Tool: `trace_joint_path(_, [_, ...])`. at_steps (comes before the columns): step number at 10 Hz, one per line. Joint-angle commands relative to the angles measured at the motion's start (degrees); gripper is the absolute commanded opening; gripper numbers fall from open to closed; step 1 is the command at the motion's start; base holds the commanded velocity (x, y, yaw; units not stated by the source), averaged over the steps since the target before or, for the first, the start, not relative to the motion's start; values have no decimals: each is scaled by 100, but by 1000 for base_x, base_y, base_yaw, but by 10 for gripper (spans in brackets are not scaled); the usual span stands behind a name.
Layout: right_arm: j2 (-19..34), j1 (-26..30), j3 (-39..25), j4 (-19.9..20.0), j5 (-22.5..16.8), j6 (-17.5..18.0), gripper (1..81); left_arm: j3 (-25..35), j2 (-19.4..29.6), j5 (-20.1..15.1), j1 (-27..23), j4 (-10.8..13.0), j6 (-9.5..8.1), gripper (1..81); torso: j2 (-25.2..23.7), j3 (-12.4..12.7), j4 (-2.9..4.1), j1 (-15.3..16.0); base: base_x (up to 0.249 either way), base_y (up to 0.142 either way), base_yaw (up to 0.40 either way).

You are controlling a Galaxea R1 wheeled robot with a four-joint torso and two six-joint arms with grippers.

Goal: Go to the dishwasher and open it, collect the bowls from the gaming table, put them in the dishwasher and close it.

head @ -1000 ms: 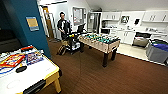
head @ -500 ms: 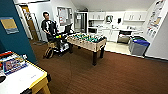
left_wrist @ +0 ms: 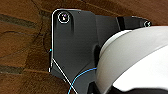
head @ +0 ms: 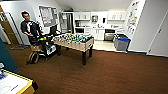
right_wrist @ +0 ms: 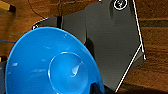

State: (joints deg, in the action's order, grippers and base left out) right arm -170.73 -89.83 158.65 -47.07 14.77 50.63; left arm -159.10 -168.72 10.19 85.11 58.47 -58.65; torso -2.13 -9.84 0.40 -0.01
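One blue bowl (right_wrist: 50,72) (one white bowl (left_wrist: 135,62) too)

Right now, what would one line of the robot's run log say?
phase: driving | right wrist view: bright blue round bowl | left wrist view: white round bowl | ahead: table-football table | floor: brown carpet

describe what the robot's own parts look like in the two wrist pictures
Both pictures show the robot's base below, a wide, flat dark grey plate with angled edges and a round silver-ringed fitting at a corner. On the left, a thin blue cable and a white line cross the plate, beside a rounded white bowl. On the right, the plate has a white line along its edge.
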Motion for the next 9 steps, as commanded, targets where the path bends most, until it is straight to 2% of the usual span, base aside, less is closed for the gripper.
trace_joint_path(1, [19, 171, -19, -57, -115, 0, 10, -25, 66, -149, -210, -11, -6, 10, 0, 0, 0, 1, 0, 0, -373])
trace_joint_path(8, [19, 180, -19, -57, -124, 0, 10, -25, 92, -96, -201, -19, -15, 10, 0, 0, 0, 1, 0, 0, -355])
trace_joint_path(9, [10, 188, -19, -57, -124, 0, 10, -25, 101, -87, -209, -19, -15, 10, 0, 0, 0, 1, 0, -155, 0])
